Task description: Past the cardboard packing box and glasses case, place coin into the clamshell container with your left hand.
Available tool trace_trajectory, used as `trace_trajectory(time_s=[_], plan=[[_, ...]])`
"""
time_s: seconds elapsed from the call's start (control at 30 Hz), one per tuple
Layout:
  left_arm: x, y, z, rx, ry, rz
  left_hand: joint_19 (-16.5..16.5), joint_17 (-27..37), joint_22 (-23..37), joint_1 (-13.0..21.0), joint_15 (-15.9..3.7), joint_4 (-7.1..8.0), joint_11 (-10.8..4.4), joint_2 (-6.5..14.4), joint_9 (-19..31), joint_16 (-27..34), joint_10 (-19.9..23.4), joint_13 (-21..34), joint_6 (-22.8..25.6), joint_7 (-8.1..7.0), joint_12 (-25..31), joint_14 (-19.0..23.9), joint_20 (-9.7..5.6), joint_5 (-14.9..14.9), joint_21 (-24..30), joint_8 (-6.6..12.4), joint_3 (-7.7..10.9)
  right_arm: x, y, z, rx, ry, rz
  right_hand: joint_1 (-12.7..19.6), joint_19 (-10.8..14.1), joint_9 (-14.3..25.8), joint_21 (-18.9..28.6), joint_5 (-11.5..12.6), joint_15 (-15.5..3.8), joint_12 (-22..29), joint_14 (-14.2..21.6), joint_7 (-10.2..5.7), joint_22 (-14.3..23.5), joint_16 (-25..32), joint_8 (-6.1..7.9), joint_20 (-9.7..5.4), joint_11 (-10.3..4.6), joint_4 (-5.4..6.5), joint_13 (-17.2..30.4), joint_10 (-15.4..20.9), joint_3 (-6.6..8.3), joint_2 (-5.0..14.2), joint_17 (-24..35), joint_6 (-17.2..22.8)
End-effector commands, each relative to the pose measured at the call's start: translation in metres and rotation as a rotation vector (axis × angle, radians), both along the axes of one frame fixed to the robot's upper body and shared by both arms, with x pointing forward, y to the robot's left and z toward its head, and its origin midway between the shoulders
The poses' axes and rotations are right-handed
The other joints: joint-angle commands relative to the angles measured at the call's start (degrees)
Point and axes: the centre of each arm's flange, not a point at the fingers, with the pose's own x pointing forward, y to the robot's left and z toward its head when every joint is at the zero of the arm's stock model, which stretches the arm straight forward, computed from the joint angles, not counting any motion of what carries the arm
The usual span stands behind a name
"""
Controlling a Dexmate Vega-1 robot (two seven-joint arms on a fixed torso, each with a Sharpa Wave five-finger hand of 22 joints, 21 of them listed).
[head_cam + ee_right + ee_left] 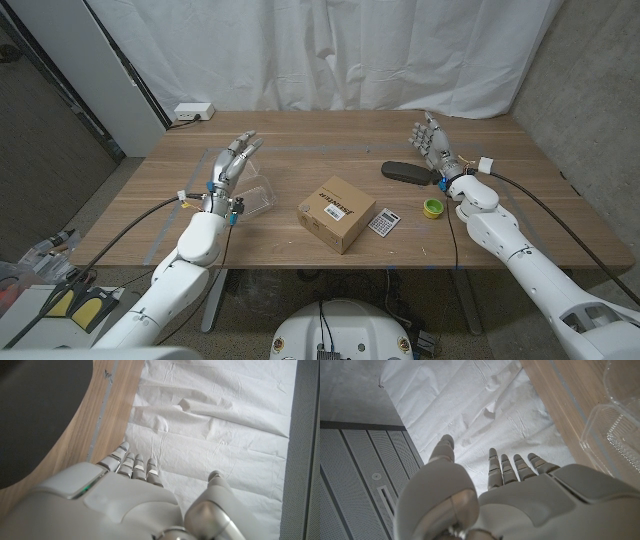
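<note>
Cardboard packing box (337,214) nearest; clear clamshell container (255,198) beside left hand (232,165).

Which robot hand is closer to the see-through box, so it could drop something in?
The left robot hand. It is raised right beside the clamshell container on the table's left. The right robot hand is far across, past the cardboard box, by the glasses case.
</note>
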Motion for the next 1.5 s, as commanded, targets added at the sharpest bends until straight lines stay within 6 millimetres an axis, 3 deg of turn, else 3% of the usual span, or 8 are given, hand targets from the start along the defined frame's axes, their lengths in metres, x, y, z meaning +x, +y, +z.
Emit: trace_trajectory(time_s=[0.03,0.33,0.47,0.57,0.67,0.83,1.03,1.5], plan=[[-0.010,0.008,-0.001,0.034,-0.025,0.031,-0.48,0.25,0.10,1.19,0.40,-0.61,-0.23,-0.02,0.12,-0.22,-0.40,0.17,0.22,0.64,-0.29,0.13,-1.54,-0.04,-0.05,0.22,0.22,0.000,0.004,0.005,-0.019,0.000,0.002,0.67,0.57,0.25,-0.02,-0.07,0.14,0.22,0.47,-0.04,0.27,0.11,0.30,0.11,0.01,-0.15,0.33,0.49,0.05,0.08,0.34,0.43],[-0.006,0.005,0.005,0.068,-0.061,0.041,-1.26,0.28,0.11,2.41,0.37,-1.15,0.70,-0.85,0.11,-0.41,-1.68,0.19,0.22,1.23,-0.66,-0.70,-2.03,-0.18,-0.19,-0.31,0.06,-0.004,-0.004,0.002,-0.007,0.006,-0.016,0.69,1.11,0.26,0.15,-0.17,0.03,0.33,0.81,-0.03,0.27,0.21,0.28,-0.05,0.02,-0.25,0.34,0.89,-0.05,0.08,0.36,0.53],[-0.006,0.004,0.006,0.079,-0.068,0.050,-1.97,0.34,0.16,3.27,0.60,-1.29,0.69,-1.31,0.11,-0.72,-4.09,0.21,0.35,1.34,-1.26,-2.35,-0.54,-0.17,-0.22,-0.76,-0.06,-0.005,-0.005,0.002,-0.003,0.012,-0.025,0.67,1.15,0.27,0.14,-0.20,0.02,0.31,0.87,-0.09,0.27,0.22,0.27,-0.05,-0.02,-0.28,0.34,0.90,-0.09,0.07,0.37,0.55],[-0.006,0.002,0.004,0.083,-0.071,0.058,-2.10,0.36,0.18,3.78,0.65,-1.37,0.45,-1.39,0.11,-0.76,-4.90,0.21,0.97,0.58,-1.36,-2.97,-0.40,-0.11,-0.16,-0.72,-0.02,-0.006,-0.004,0.002,-0.006,0.014,-0.029,0.67,1.16,0.27,0.13,-0.22,0.03,0.32,0.89,-0.12,0.27,0.21,0.26,-0.05,-0.03,-0.29,0.35,0.95,-0.11,0.10,0.38,0.59],[-0.004,-0.001,0.003,0.093,-0.064,0.054,-2.73,0.41,0.24,5.15,0.91,-1.54,0.05,-1.43,0.10,-0.76,-6.97,0.24,2.13,-1.12,-1.50,-4.40,1.85,0.09,-0.14,-0.78,0.17,-0.007,-0.003,0.001,-0.005,0.017,-0.028,0.65,1.16,0.27,0.12,-0.23,0.04,0.32,0.89,-0.11,0.27,0.21,0.27,-0.05,-0.02,-0.30,0.35,0.99,-0.12,0.12,0.39,0.63],[-0.005,-0.004,0.003,0.108,-0.067,0.050,-3.05,0.46,0.29,6.69,1.00,-1.72,-0.29,-1.17,0.09,-0.69,-8.58,0.25,3.65,-2.96,-1.48,-5.44,2.43,0.33,-0.04,-0.64,0.54,-0.009,-0.003,-0.002,0.003,0.024,-0.033,0.64,1.17,0.28,0.10,-0.26,0.11,0.30,0.86,-0.13,0.27,0.18,0.28,-0.04,-0.04,-0.32,0.35,1.01,-0.15,0.15,0.40,0.71],[-0.010,-0.003,0.003,0.130,-0.066,0.059,-3.79,0.47,0.34,8.73,1.32,-1.94,-0.50,-0.66,0.12,-0.85,-10.37,0.27,3.51,-3.07,-1.49,-7.17,3.77,0.49,-0.08,-1.17,1.11,-0.010,-0.002,-0.004,0.007,0.027,-0.034,0.64,1.17,0.28,0.08,-0.28,0.09,0.29,0.85,-0.20,0.27,0.16,0.28,-0.02,-0.07,-0.33,0.35,1.01,-0.17,0.18,0.41,0.78],[-0.037,-0.004,0.002,0.228,-0.066,0.211,-3.45,0.38,0.33,12.99,1.15,-2.22,-0.62,0.34,0.40,-0.17,-10.36,0.29,7.10,-3.66,-0.60,-6.82,4.13,0.30,0.35,-0.45,2.15,-0.005,0.004,-0.004,0.012,0.027,-0.025,0.54,1.12,0.29,0.02,-0.37,0.09,0.25,0.88,-0.29,0.28,0.15,0.24,0.01,-0.04,-0.35,0.36,1.05,-0.27,0.26,0.44,0.83]])
